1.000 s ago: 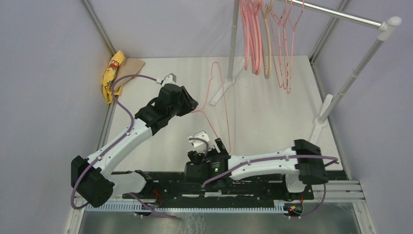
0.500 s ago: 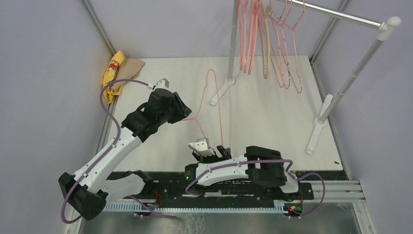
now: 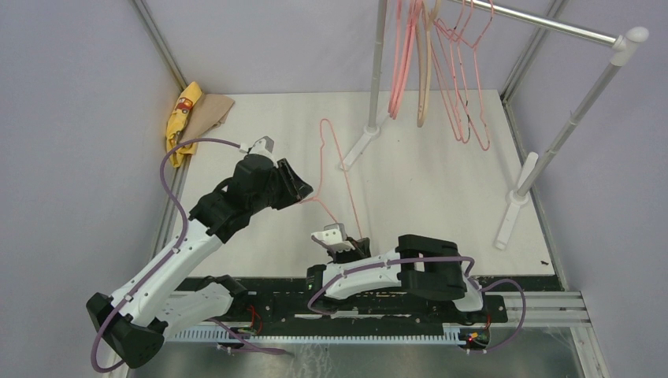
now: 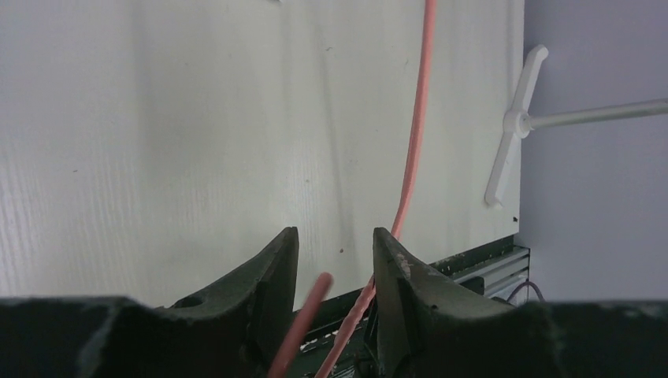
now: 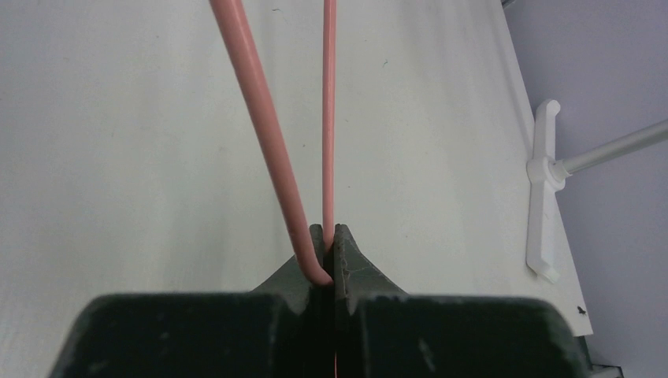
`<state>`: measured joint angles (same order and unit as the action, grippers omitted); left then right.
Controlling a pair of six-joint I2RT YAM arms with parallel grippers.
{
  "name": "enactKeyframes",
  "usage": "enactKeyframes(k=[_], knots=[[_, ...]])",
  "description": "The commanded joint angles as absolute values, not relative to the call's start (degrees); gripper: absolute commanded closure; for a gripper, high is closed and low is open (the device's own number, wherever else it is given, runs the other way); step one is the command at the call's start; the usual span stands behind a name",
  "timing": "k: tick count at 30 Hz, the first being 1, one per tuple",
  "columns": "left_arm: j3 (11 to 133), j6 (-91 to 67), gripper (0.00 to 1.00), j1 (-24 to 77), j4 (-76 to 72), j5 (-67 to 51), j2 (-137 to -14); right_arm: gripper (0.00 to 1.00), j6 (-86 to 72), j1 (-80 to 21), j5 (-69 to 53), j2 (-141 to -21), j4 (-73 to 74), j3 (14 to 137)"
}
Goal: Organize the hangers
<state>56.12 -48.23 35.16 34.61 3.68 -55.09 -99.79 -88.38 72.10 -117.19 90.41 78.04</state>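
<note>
Right claw (image 5: 329, 238) snapped shut on hanger (image 5: 266, 134) corner.

Thin hanger (image 5: 268, 142): pink, smooth, slight sheen, wire-like. Beige hanger (image 3: 423, 87) on the rail: thicker, satin finish, wood or plastic not distinguishable. Bench (image 5: 142, 157): off-white, matt, faint grain-like streaks, small dark specks. Right claw (image 5: 332, 240): dark matt plastic, finely rough. Rail stand (image 3: 573, 118): bar of bright glossy metal; feet and joints smooth white plastic. Far left, yellow cloth (image 3: 179, 118) soft, creased; tan cloth (image 3: 214, 110) dull.
</note>
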Motion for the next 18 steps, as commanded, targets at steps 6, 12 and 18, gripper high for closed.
enactKeyframes(k=[6,12,18], knots=[[51.17,-38.15,0.17,34.32,24.83,4.97,-45.38,0.99,-88.23,-88.07,69.43,-96.78,79.43,62.04],[51.04,-37.22,0.03,34.28,19.32,0.79,-45.42,0.99,-76.77,-88.07,64.17,-84.05,66.10,54.36],[50.80,-36.38,0.03,34.28,21.64,6.78,-46.14,0.99,-69.39,-88.11,59.43,-75.14,63.32,53.16]])
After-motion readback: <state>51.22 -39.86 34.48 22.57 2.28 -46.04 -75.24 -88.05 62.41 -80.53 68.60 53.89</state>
